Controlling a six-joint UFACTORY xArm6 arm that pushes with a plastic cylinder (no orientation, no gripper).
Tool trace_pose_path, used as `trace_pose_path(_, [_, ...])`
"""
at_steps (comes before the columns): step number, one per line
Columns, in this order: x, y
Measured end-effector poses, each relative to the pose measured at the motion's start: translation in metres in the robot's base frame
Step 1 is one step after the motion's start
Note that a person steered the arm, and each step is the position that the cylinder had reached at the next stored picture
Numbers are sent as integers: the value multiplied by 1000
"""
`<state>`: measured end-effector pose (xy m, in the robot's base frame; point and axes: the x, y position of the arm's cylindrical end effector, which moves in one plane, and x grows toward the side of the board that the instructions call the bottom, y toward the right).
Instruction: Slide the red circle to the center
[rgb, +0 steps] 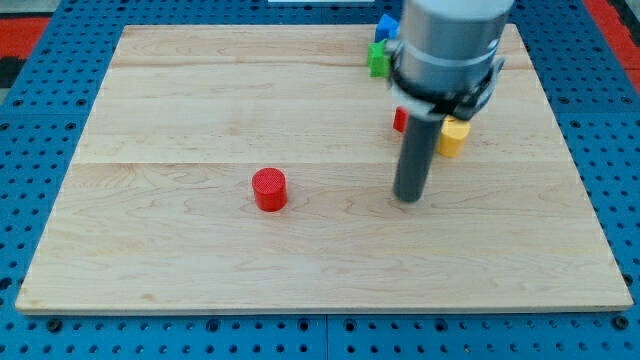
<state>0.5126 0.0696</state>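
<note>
Nearest the view's bottom sits the red circle, left of centre on the wooden board. Well apart to its right, my tip touches nothing. Behind the rod: a red block, yellow cylinder, green block, blue block.

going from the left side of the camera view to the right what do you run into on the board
red circle → green block → my tip → yellow block. The blue and small red blocks are left out, since the arm overlaps them.

My tip rests on the surface, the dark rod rising upright into the grey arm.
</note>
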Motion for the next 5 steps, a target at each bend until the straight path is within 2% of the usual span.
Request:
trace_pose_path(1, [45, -83])
trace_pose_path(2, [53, -148])
trace_pose_path(3, [37, -165])
trace_pose_path(5, [-39, -151])
